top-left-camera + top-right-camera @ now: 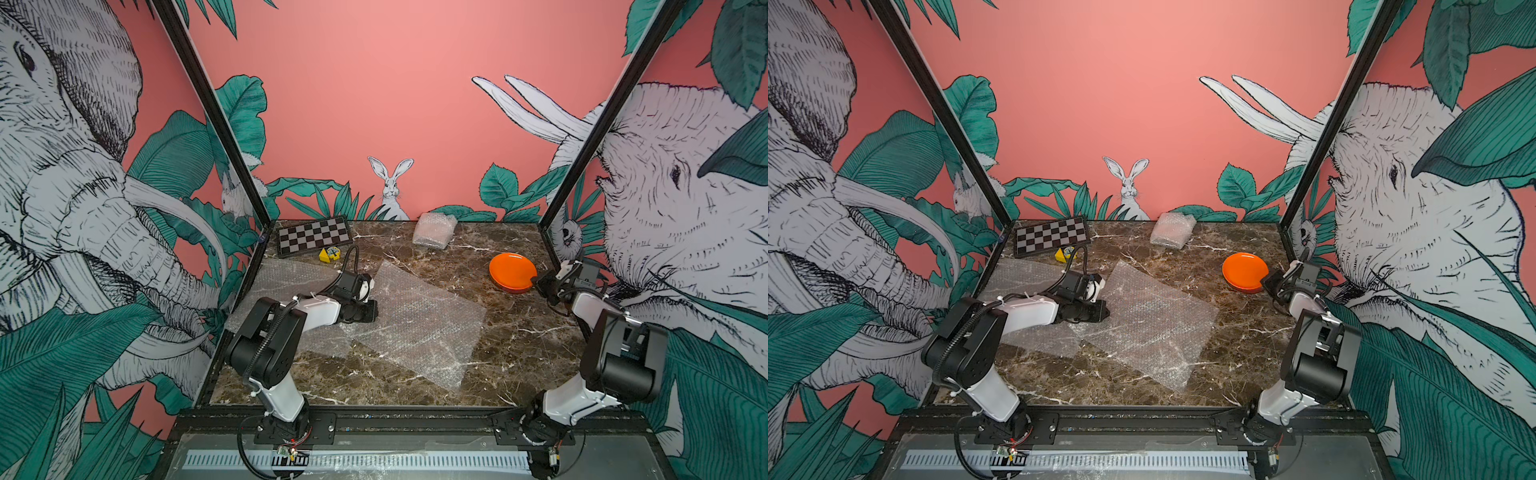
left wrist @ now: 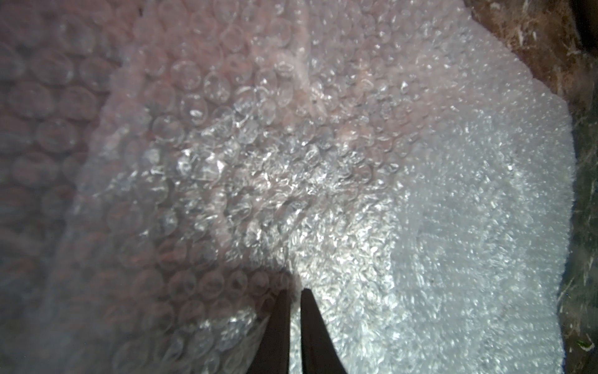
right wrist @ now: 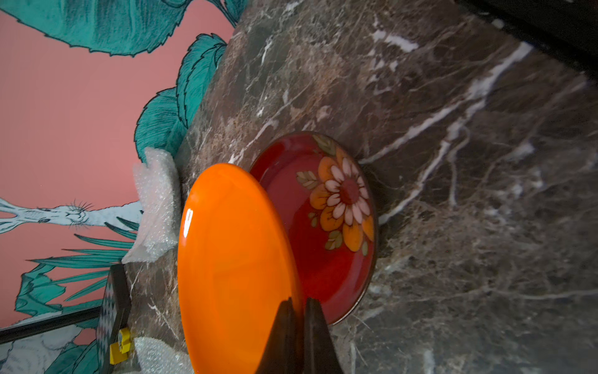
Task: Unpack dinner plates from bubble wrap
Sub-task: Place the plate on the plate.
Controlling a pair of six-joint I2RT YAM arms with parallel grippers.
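Note:
At the table's right, my right gripper (image 1: pixel 536 282) (image 3: pixel 299 301) is shut on the rim of the bright orange dinner plate (image 1: pixel 512 272) (image 3: pixel 233 259). That plate is tilted over the dark red flowered plate (image 3: pixel 336 200), which lies on the marble. My left gripper (image 1: pixel 372 309) (image 2: pixel 295 291) is just over a flat sheet of bubble wrap (image 1: pixel 419 328) (image 2: pixel 420 210) spread mid-table. A second flat sheet (image 1: pixel 286 278) lies partly under the left arm. A folded bubble wrap bundle (image 1: pixel 434 230) (image 3: pixel 157 207) rests by the back wall, its contents hidden.
A checkered board (image 1: pixel 314 241) lies at the back left with a small yellow block (image 1: pixel 328 254) in front of it. Black frame posts (image 1: pixel 582 166) and printed walls close in both sides and the back. Both arm bases sit along the front rail (image 1: pixel 395 419).

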